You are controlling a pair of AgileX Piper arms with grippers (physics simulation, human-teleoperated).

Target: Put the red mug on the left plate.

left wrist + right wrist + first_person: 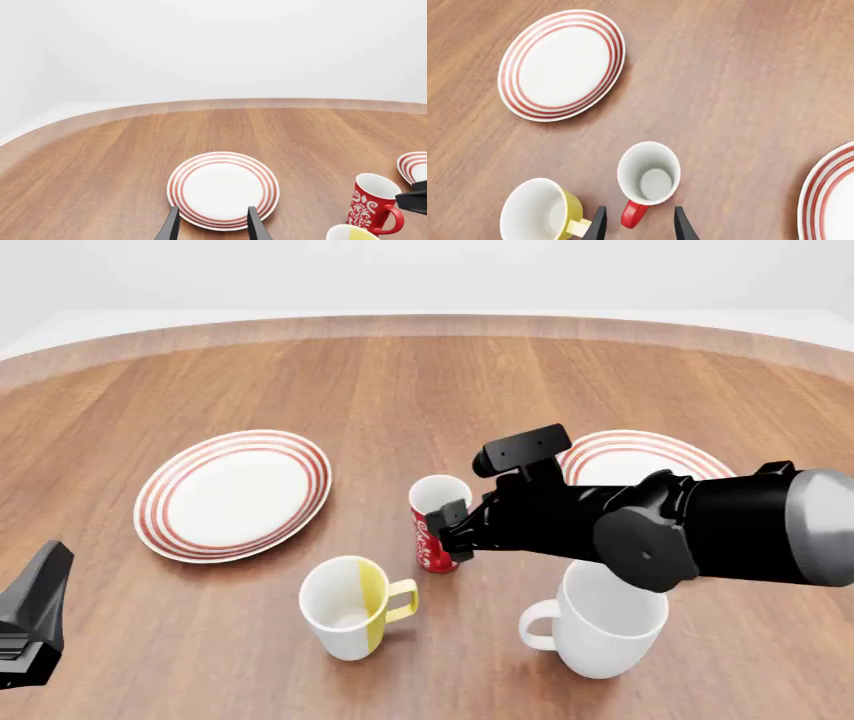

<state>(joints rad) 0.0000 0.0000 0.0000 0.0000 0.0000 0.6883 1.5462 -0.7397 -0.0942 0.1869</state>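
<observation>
The red mug [435,525] stands upright on the table between the two plates; it also shows in the right wrist view [649,175] and the left wrist view [369,204]. The left plate [234,492] lies empty to its left, also seen in the left wrist view [222,190] and the right wrist view [562,64]. My right gripper [639,211] is open, its fingers on either side of the mug's red handle [633,213]. In the front view the right gripper [454,528] sits against the mug's right side. My left gripper [212,210] is open and empty, short of the left plate.
A white-and-yellow mug [350,606] stands in front of the red mug. A big white mug [607,622] stands under my right arm. The right plate [641,452] lies partly behind that arm. My left arm [32,625] is at the bottom left corner.
</observation>
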